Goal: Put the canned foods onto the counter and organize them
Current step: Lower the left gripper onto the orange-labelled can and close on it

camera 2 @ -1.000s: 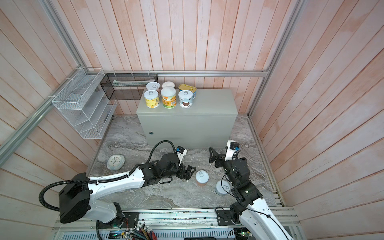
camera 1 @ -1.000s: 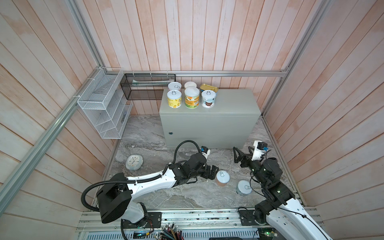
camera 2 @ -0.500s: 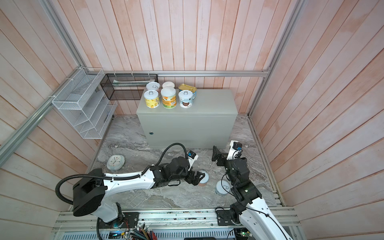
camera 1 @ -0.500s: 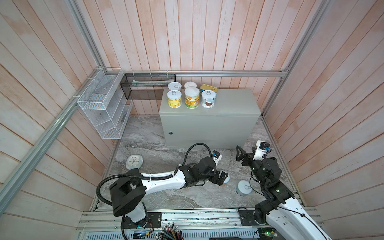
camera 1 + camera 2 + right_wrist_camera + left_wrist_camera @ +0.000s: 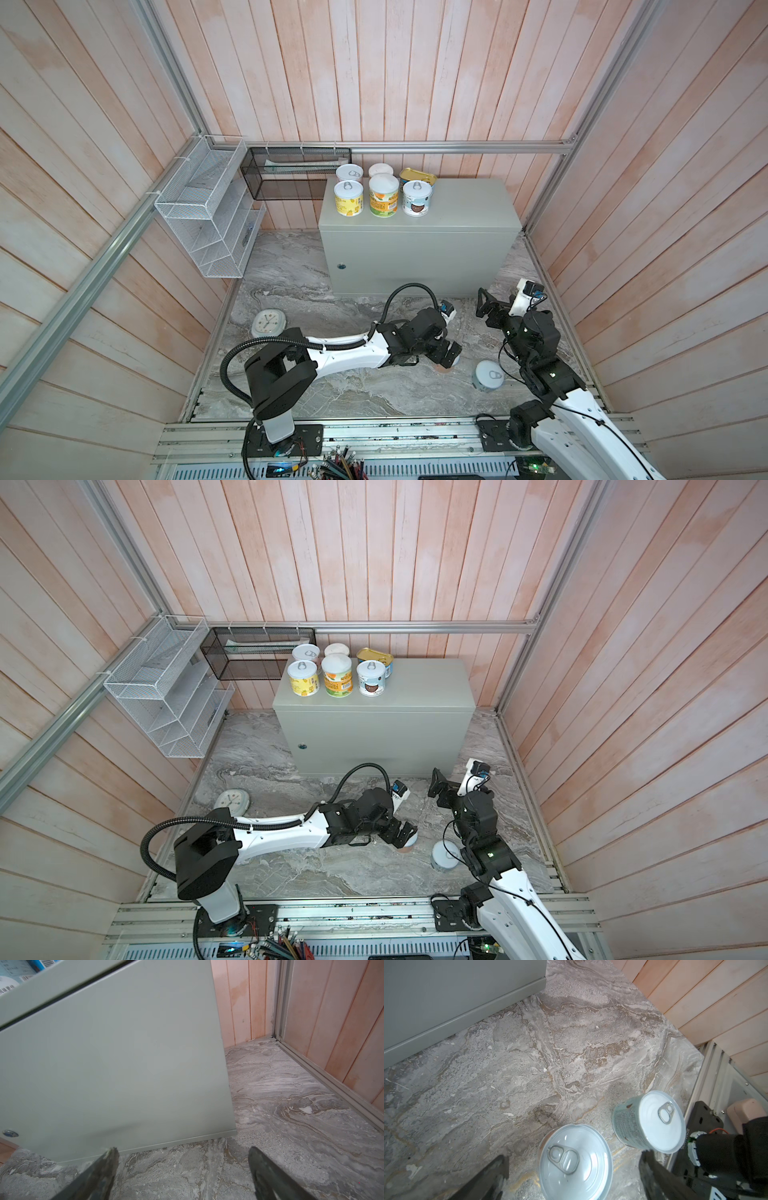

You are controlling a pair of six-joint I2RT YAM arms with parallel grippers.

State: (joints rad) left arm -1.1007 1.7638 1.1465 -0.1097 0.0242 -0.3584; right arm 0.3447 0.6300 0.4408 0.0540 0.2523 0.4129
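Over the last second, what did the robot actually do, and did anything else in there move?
The left arm reached further right, bringing its open left end effector around the pinkish can on the marble; it is not gripped yet. The right end effector stayed open and moved a little. The blue can, the clock and the six tins on the counter did not move.

The left arm [image 5: 349,359] and right arm [image 5: 577,432] have white shells, black joints, a ribbed black hose [image 5: 409,285], and a dark-fingered left gripper [image 5: 572,1167] and right gripper [image 5: 182,1159].
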